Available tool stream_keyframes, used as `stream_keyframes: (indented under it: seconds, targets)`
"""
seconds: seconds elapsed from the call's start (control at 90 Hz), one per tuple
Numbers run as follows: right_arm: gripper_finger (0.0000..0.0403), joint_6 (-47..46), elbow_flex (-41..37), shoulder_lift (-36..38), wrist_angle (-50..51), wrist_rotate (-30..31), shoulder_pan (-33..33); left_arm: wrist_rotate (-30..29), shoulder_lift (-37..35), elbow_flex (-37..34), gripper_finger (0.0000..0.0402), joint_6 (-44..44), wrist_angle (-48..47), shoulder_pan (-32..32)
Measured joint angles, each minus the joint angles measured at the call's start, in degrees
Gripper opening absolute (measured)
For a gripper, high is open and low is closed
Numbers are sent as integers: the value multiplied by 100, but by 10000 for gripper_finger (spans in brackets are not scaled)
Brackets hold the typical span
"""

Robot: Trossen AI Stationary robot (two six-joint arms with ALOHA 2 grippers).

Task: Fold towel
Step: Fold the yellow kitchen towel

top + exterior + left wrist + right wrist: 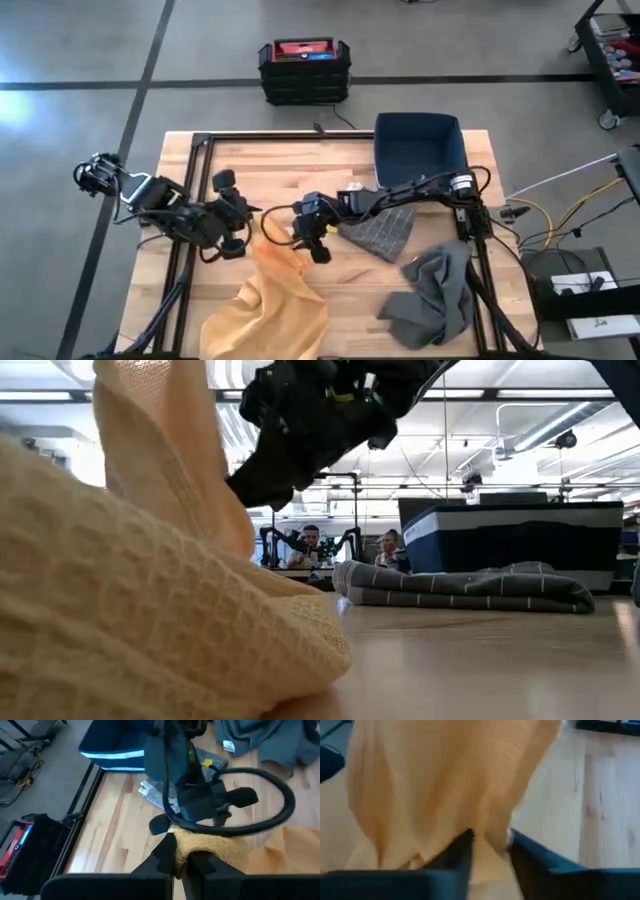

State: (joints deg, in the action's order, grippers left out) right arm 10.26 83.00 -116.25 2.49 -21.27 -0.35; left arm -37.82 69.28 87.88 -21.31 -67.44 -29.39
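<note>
A yellow waffle-weave towel lies bunched on the wooden table near its front edge. Its far end is raised between my two grippers. My left gripper comes from the table's left and is shut on that raised end. My right gripper comes from the right and is open at the same end, close to the left one. In the low view the towel fills the foreground and rises to the dark gripper. My left gripper pinches a bunched-up part of the towel's raised end between its two fingers, coming roughly level from the table's left. Several gathered layers show there. The end is lifted off the table; the rest lies below. My right gripper is at the towel's raised end with its two fingers apart. The cloth hangs from my left gripper in loose folds, slack. Its lower part lies on the table.
A folded grey checked towel lies just right of the grippers, and a crumpled grey towel lies at the front right. A dark blue bin stands at the back right. A black and red case sits on the floor beyond the table.
</note>
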Motion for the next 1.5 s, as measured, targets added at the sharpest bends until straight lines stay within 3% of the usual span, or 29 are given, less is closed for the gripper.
stream_keyframes:
  seconds: [0.067, 0.267, 0.433, 0.611, 0.8, 1.033, 1.156, 1.267, 1.389, 1.5]
  targets:
    - [15, 99, -13, 305, 256, 272, -36, -2, 0, 175, 0, -2, -7, -52]
    - [2, 564, 7, 1620, 1227, 2339, -42, 2, -13, 818, 0, -15, -438, -133]
    - [1, 572, 8, 2688, 1703, 3030, -56, -15, -39, 1163, 0, -17, -682, -131]
    - [0, 432, 7, 3177, 1878, 3656, -56, 25, -44, 1226, 0, -60, -720, -129]
    - [0, 384, 9, 2963, 1829, 3790, -73, 284, 79, 1141, 0, -172, -561, -126]
    - [0, 438, 1, 2078, 1508, 3814, -166, 590, 542, 627, 0, -1, 192, -164]
    - [0, 469, -2, 1889, 1850, 4349, -185, 664, 619, 717, 0, -261, 171, -455]
    - [0, 486, -2, 2000, 1992, 4361, -168, 971, 563, 952, 0, -517, 481, -756]
    - [0, 477, 9, 2149, 2065, 4179, -114, 963, 537, 1078, 0, -913, -87, -1112]
    - [0, 432, 9, 2134, 2120, 4163, -118, 379, 409, 1090, 0, -1568, -1164, -1132]
